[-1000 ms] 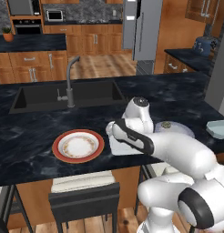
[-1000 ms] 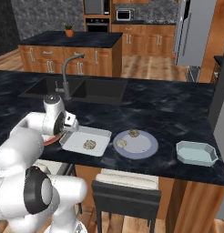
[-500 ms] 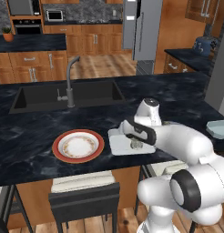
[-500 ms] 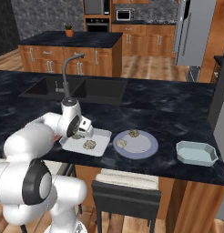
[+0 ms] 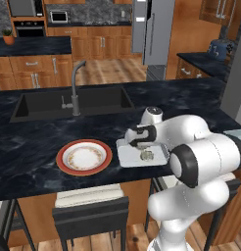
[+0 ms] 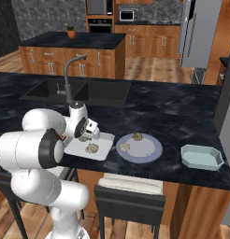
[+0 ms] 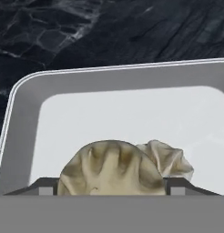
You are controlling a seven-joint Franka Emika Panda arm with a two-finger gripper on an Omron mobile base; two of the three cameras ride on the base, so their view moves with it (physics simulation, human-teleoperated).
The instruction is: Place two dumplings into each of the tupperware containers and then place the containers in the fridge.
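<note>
- Compared with a second ago, you can see the arm has come down lower over the white square tray (image 5: pixel 128 156); the base views themselves have not shifted.
- Your gripper (image 6: pixel 87 136) now sits low over the tray's far-left part, fingers (image 7: pixel 44 185) spread wide either side of a dumpling (image 7: pixel 110 167), not pinching it.
- In the hand view that dumpling fills the gap between the tips, and a second one (image 7: pixel 170 160) lies touching it behind and to the right.
- From the right base camera, a further dumpling (image 6: pixel 92 148) lies on the tray just in front of the gripper.
- The tray's front edge lies close to the counter's front edge (image 6: pixel 112 172), so you have little room there.
- Right of the tray, the round pale plate (image 6: pixel 147 150) holds two dumplings (image 6: pixel 125 146) near its left rim.
- Further right, well apart, the rectangular tupperware container (image 6: pixel 201 156) stands near the counter's front edge.
- The fridge (image 6: pixel 197 32) stands across the room, upper right.
</note>
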